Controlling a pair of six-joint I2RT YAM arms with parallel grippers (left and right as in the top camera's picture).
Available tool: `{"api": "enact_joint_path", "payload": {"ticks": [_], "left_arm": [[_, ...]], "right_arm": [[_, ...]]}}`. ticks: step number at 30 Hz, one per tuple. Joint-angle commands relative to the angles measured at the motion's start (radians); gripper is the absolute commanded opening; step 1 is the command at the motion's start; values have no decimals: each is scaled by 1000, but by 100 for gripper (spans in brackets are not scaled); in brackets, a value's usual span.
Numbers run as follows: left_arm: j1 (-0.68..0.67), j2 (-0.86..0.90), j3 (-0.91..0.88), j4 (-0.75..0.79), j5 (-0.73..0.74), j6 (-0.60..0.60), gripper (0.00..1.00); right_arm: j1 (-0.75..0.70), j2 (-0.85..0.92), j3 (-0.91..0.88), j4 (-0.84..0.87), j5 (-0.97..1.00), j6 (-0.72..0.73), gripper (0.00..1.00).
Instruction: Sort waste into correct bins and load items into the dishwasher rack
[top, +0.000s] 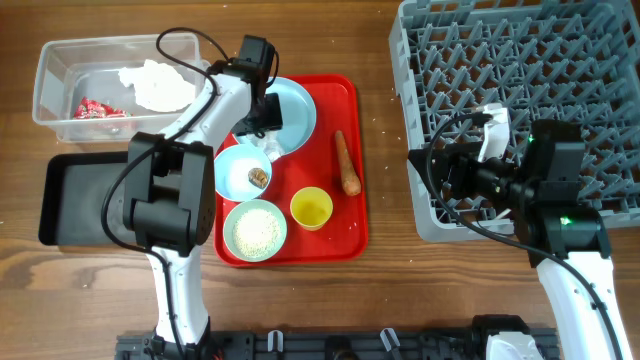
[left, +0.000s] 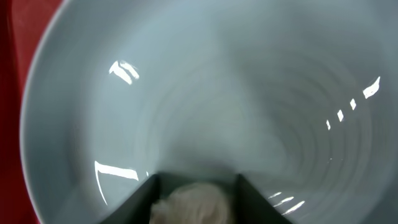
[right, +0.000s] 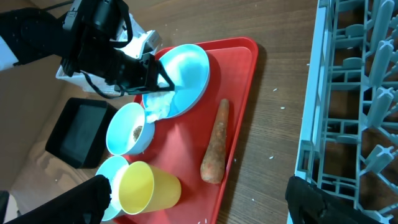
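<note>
My left gripper (left: 196, 186) is low over the pale blue plate (top: 295, 105) on the red tray, its fingers (left: 140, 200) pressed against both sides of a crumpled white tissue (left: 193, 202). More tissue (top: 155, 85) and a red wrapper (top: 95, 110) lie in the clear tub (top: 50, 70). The black tray (top: 85, 200) sits in front of the tub. One bowl (top: 237, 165) holds a brown lump (top: 257, 178), the other (top: 255, 230) holds rice. A yellow cup (top: 311, 208) and a carrot (top: 346, 165) lie beside them. My right gripper (right: 200, 186) hangs open by the grey rack (top: 520, 60), holding nothing.
The red tray (top: 345, 240) carries the dishes at the table's middle. A few rice grains lie on the bare wood between the tray and the rack. The right arm's cables loop over the rack's near left corner.
</note>
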Motion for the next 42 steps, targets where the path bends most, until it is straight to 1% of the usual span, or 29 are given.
{"api": "enact_joint_path", "payload": {"ticks": [1,2,5,7,13,16,21,24,25,26,27,29,30,33,35,38,41,42], "left_arm": [[-8,15,-32,8,29,-9,7],[-8,14,-30,15,30,-14,4],[-8,14,13,17,37,-31,4],[-6,7,72,3,51,-31,4],[35,-62,286,-119,51,-32,4],[101,-102,348,-156,50,-31,4],[264,-129,348,-175,40,-31,4],[367,-117,337,-153,40,-31,4],[390,-114,337,-148,41,-31,6],[414,-110,337,-142,44,-31,11],[430,-106,337,-138,44,-31,23],[459,-94,337,-137,48,-31,88],[463,-89,337,-137,48,-31,100],[465,-70,337,-145,55,-31,100],[459,-64,337,-153,92,-31,100],[450,-64,337,-156,97,-58,100],[449,-67,337,-161,104,-60,100],[452,-71,339,-167,143,-45,100]], "right_arm": [[0,3,19,4,7,2,93],[0,3,19,4,7,2,93],[0,3,19,4,6,4,93],[0,3,19,4,6,4,93],[0,3,19,11,6,19,93],[0,3,19,30,6,32,94],[0,3,19,37,6,32,93],[0,3,19,37,6,31,93],[0,3,19,40,6,31,93],[0,3,19,42,6,32,93],[0,3,19,45,6,32,93],[0,3,19,53,6,54,93],[0,3,19,56,6,57,93],[0,3,19,59,6,57,93],[0,3,19,58,6,57,93],[0,3,19,58,6,57,93],[0,3,19,55,6,57,93],[0,3,19,53,6,57,93]]}}
